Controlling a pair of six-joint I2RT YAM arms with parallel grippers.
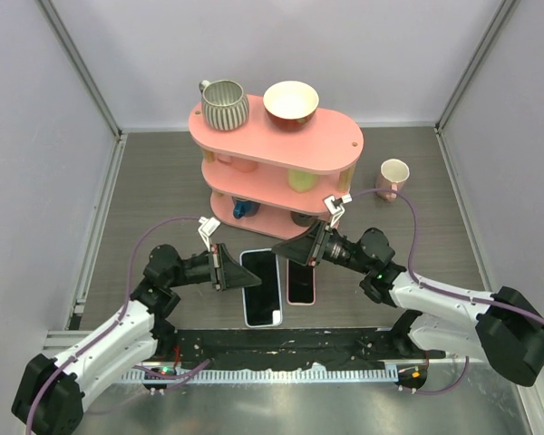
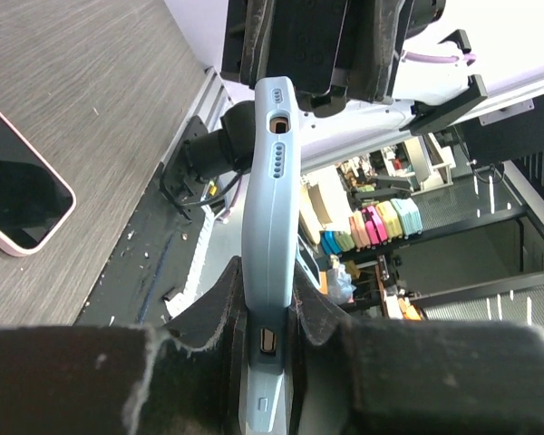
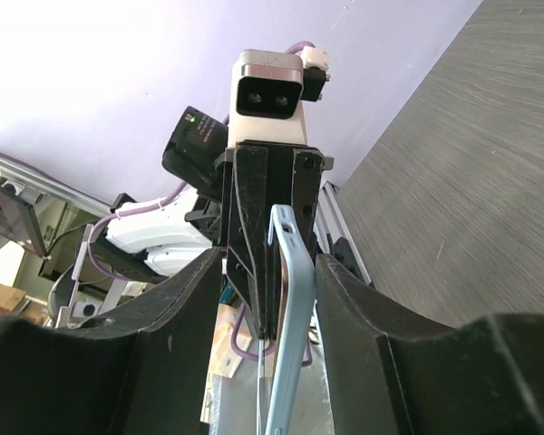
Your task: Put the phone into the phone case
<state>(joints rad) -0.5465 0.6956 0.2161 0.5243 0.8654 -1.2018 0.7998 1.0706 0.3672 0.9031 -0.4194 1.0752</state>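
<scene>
Pinching the blue case [image 2: 270, 208] from the left, the left hand [image 1: 227, 270] was clamped tight on it, while the right hand [image 1: 301, 246] straddled its opposite side, part open, with a gap showing beside one finger. The phone [image 1: 301, 283] was already in the case; another, pink-edged one lay flat on the worktop [image 1: 163, 181], just right of the case. It looked like the case was being fitted; next, the phone in it needed pressing in squarely. Grey wood-grain surface, plain pale walls, and a pink shelf [image 1: 344, 138] stood at the far side.
</scene>
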